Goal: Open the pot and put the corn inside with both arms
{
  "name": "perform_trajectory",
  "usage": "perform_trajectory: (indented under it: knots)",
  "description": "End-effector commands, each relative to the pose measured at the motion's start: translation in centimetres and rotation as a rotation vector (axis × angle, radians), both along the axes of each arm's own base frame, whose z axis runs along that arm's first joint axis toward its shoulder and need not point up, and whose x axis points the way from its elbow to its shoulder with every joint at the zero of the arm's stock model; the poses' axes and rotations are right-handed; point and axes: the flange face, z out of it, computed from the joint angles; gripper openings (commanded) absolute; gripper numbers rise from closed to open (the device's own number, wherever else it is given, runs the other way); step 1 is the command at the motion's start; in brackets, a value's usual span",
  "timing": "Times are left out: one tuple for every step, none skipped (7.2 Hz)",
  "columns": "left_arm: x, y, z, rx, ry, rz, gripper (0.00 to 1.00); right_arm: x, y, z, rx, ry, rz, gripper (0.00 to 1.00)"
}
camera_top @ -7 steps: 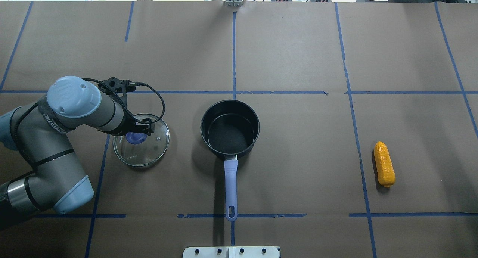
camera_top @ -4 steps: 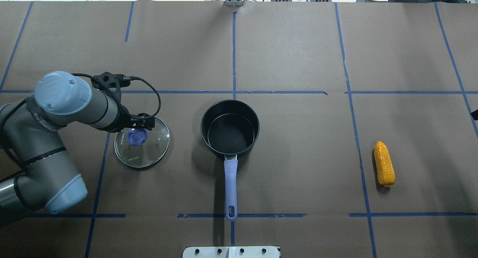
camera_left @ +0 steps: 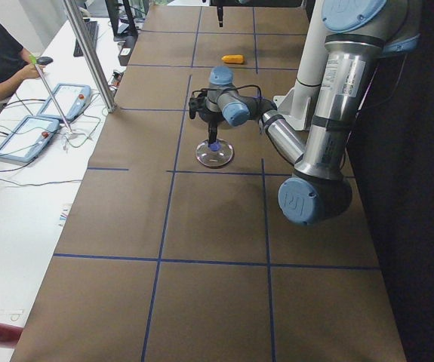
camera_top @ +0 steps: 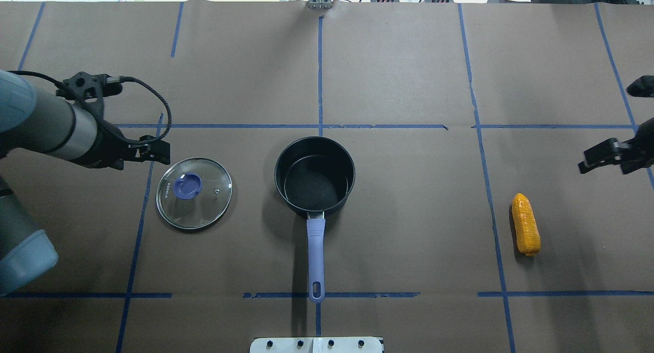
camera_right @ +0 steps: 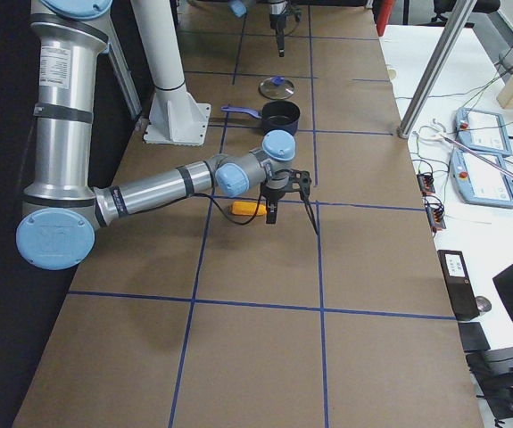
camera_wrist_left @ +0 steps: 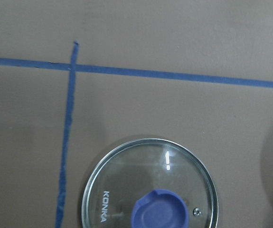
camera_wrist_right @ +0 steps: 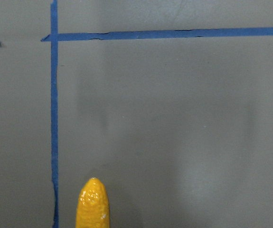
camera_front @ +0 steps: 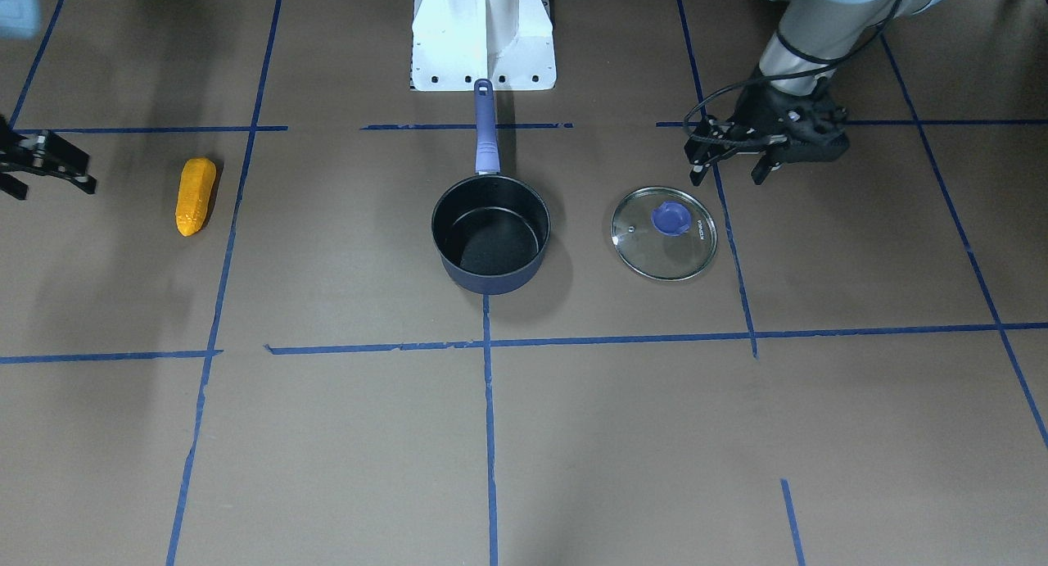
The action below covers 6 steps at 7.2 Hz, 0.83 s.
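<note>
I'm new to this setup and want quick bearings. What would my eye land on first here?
The dark pot sits mid-table, uncovered and empty, with its handle toward the robot. The glass lid lies flat on the robot's left, and the open left gripper hovers near it. The orange corn lies alone on the robot's right, near the open right gripper.

The black two-finger left gripper point(camera_front: 726, 177) points downward, prongs spread, empty. The black two-finger right gripper point(camera_front: 53, 191) hovers likewise.

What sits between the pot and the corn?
Nothing: between pot and corn is bare table crossed by one blue tape line, per the overhead view.
</note>
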Motion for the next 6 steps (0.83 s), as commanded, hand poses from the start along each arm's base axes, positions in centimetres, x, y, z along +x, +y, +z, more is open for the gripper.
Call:
perform_trajectory:
  knots:
    - [-2.6, 1.7, -0.3, 0.001, 0.013, -0.005, 1.0, -7.7, 4.1, -0.5, -0.033, -0.03, 0.109, 1.0]
    - [-2.5, 1.6, 0.0, -0.001, 0.007, -0.007, 1.0, -10.0, 5.3, 0.0, -0.018, -0.001, 0.094, 0.99]
    - [-2.5, 1.6, 0.0, -0.001, 0.007, -0.007, 1.0, -11.0, 5.9, 0.5, -0.026, 0.009, 0.08, 0.99]
    - [-2.5, 1.6, 0.0, 0.0, 0.007, -0.009, 1.0, -11.8, 6.3, 1.3, -0.033, 0.022, 0.064, 0.98]
    - [-2.5, 1.6, -0.1, 0.001, 0.008, -0.009, 1.0, -12.4, 6.6, 2.0, -0.04, 0.033, 0.052, 0.92]
    - [-2.4, 1.6, -0.1, 0.002, 0.008, -0.01, 1.0, -12.5, 6.6, 2.5, -0.046, 0.042, 0.051, 0.82]
